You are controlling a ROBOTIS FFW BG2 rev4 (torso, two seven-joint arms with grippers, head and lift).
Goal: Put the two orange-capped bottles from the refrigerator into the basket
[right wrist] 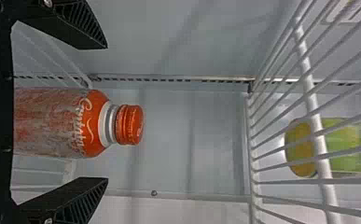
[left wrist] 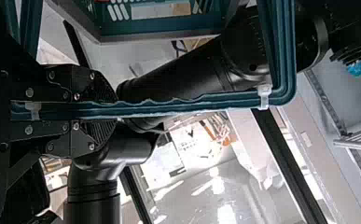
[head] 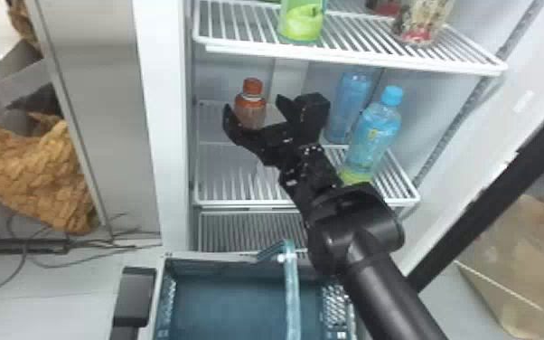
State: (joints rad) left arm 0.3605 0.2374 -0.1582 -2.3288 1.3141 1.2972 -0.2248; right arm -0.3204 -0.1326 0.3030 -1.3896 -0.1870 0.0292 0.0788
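1. One orange-capped bottle (head: 252, 100) stands upright on the fridge's middle shelf (head: 309, 202), toward its back left corner; its base is hidden behind the black fingers.
2. The right gripper (head: 253, 102) reaches in over that shelf, its arm coming from the bottom edge of the head view. It is open: in the right wrist view the bottle stands between the two fingers, with a gap on each side.
3. The left gripper (left wrist: 110, 110) is closed on the basket handle (head: 292, 294), its fingers on both sides of the bar in the left wrist view.
4. The teal basket (head: 235, 294) is in front of the fridge, below the shelves. Its handle crosses over the opening, nearer the right edge than the left.
5. On the middle shelf, toward the right edge, stands a blue-capped bottle (head: 373, 129), with a pale blue bottle (head: 347, 113) behind it.
6. The upper shelf (head: 352, 59) carries a green container (head: 302, 22) near its front edge and a patterned cup (head: 421, 20) toward the front right corner.
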